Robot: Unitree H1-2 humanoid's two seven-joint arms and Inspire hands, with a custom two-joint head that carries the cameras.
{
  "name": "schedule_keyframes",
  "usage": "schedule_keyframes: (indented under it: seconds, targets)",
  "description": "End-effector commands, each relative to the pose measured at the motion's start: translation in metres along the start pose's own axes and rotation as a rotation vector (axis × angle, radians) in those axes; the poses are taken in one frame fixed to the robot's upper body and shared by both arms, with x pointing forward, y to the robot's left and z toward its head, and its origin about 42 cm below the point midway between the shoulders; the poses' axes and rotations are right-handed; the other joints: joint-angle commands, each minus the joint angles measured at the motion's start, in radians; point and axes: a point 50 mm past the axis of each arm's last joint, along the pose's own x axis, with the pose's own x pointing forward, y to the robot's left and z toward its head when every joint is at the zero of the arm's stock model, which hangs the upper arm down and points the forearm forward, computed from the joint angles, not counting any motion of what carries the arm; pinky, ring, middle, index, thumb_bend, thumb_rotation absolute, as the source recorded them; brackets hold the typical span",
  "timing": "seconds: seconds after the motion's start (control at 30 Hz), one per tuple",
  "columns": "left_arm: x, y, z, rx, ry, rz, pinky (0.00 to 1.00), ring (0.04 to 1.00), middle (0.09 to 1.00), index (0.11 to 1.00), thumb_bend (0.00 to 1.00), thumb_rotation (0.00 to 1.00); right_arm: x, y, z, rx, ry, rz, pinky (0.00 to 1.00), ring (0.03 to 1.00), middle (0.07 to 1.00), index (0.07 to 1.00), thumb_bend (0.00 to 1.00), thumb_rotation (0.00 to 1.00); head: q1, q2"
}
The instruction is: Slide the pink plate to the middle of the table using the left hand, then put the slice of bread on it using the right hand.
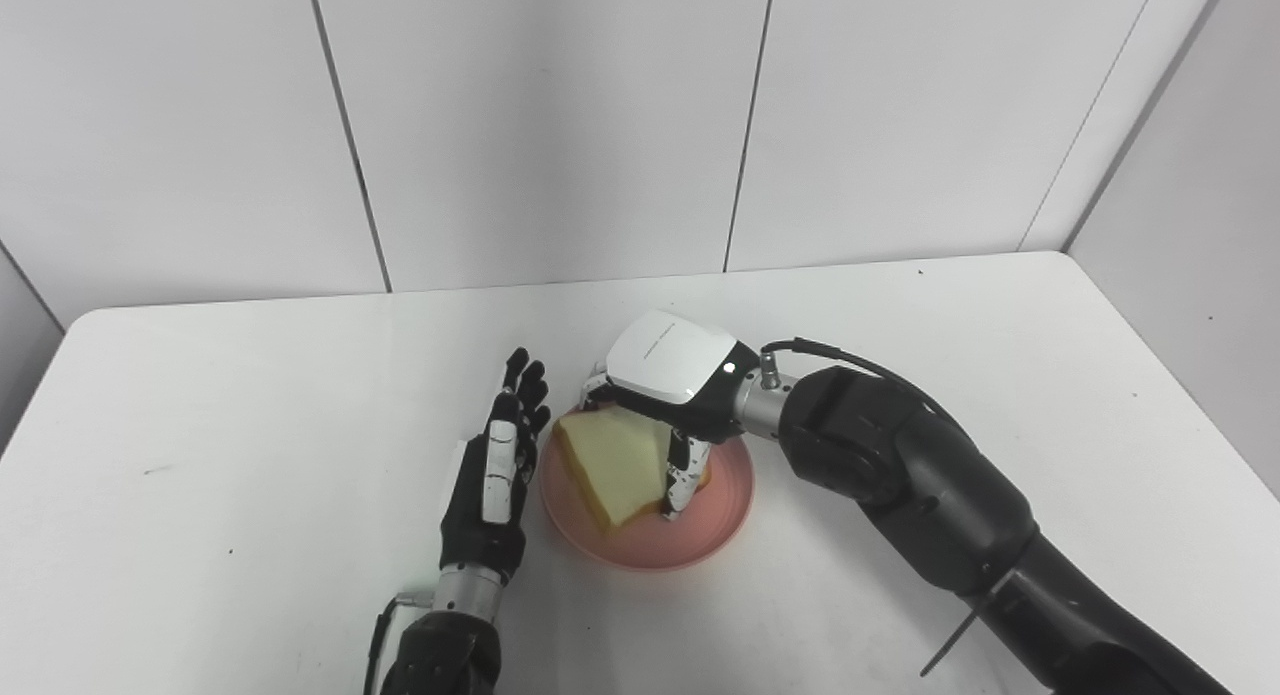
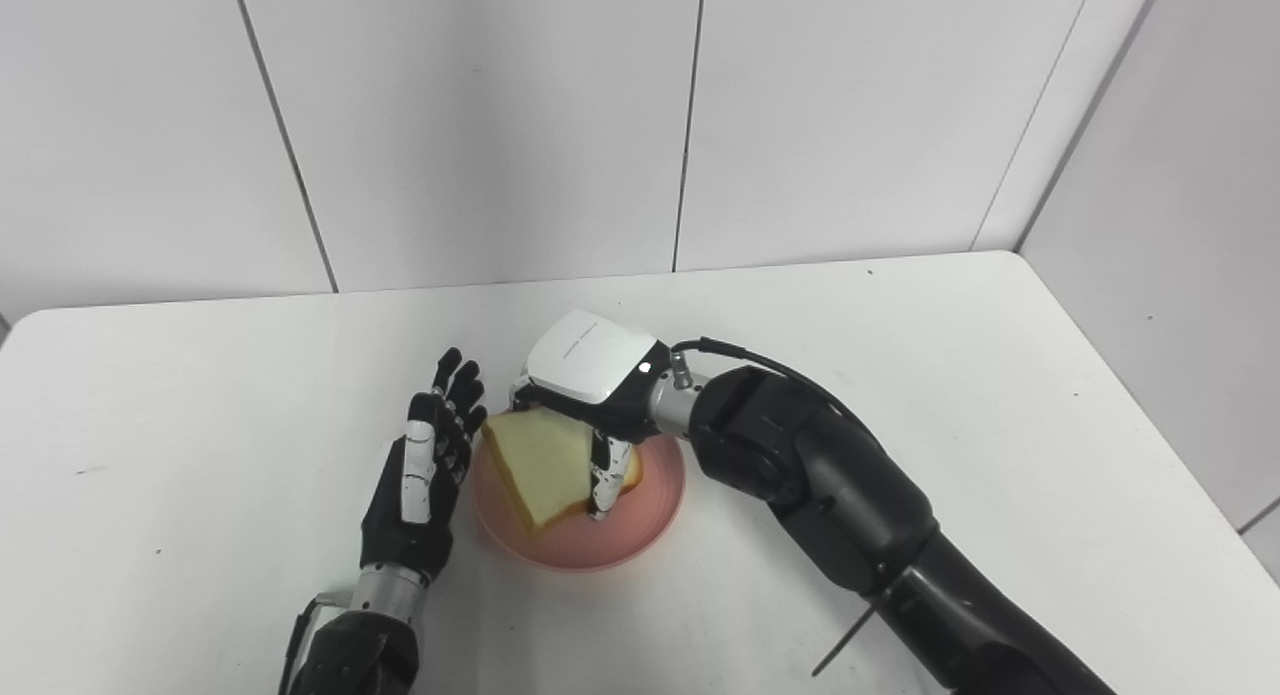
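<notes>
Left eye view
Table: I see a white table (image 1: 250,395) with white wall panels (image 1: 540,125) behind it.
Plate: the pink plate (image 1: 700,535) sits flat near the middle of the table, a bit toward my side.
Bread: the slice of bread (image 1: 610,460) is on the plate. It looks tilted, with its far edge up under my right hand and its near corner down on the plate.
Right hand: my right hand (image 1: 665,395) is over the far half of the plate, its white back facing up. Its fingers curl down around the bread. The thumb (image 1: 680,480) points down and touches the bread's right edge.
Left hand: my left hand (image 1: 495,470) stands on its edge, just beside the plate's left rim. Its fingers are straight and close together and hold nothing. I cannot tell if it touches the rim.

Right eye view
Plate: the plate is in the same spot, with my hands on each side.
Bread: the bread's pale face points up and to the left.
Right hand: the fingers at the far edge of the bread are mostly hidden under the white shell.
Left hand: the fingertips (image 2: 455,375) point away from me, toward the wall.
Right arm: my dark right arm (image 2: 830,495) comes in from the bottom right corner.
</notes>
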Motion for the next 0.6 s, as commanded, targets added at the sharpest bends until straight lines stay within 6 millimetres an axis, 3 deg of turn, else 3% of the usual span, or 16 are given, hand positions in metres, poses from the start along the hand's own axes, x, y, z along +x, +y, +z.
schedule_keyframes:
  seconds: [0.0, 0.1, 0.3, 0.57]
  targets:
    - [-0.013, 0.002, -0.015, -0.021, 0.049, 0.013, 1.0, 1.0, 0.985, 0.966, 0.75, 1.0, -0.005, -0.026, -0.007, -0.026, 0.011, -0.064, 0.77, 0.812, 0.823, 0.781, 0.82, 0.42, 0.0, 0.0]
    - [-0.013, 0.003, -0.015, -0.019, 0.047, 0.012, 1.0, 1.0, 0.988, 0.968, 0.75, 1.0, -0.01, -0.023, -0.007, -0.004, 0.015, -0.05, 0.83, 0.844, 0.843, 0.822, 0.82, 0.46, -0.001, 0.0]
    - [-0.014, 0.006, -0.015, -0.016, 0.044, 0.011, 1.0, 1.0, 0.988, 0.967, 0.75, 1.0, -0.025, -0.024, -0.007, 0.066, 0.034, -0.066, 0.87, 0.865, 0.847, 0.849, 0.86, 0.38, 0.001, -0.007]
    - [-0.015, 0.009, -0.015, -0.044, 0.058, 0.012, 1.0, 1.0, 0.994, 0.969, 0.77, 1.0, -0.04, -0.029, -0.007, 0.082, 0.066, -0.012, 0.96, 0.934, 0.879, 0.867, 0.86, 0.44, -0.003, -0.007]
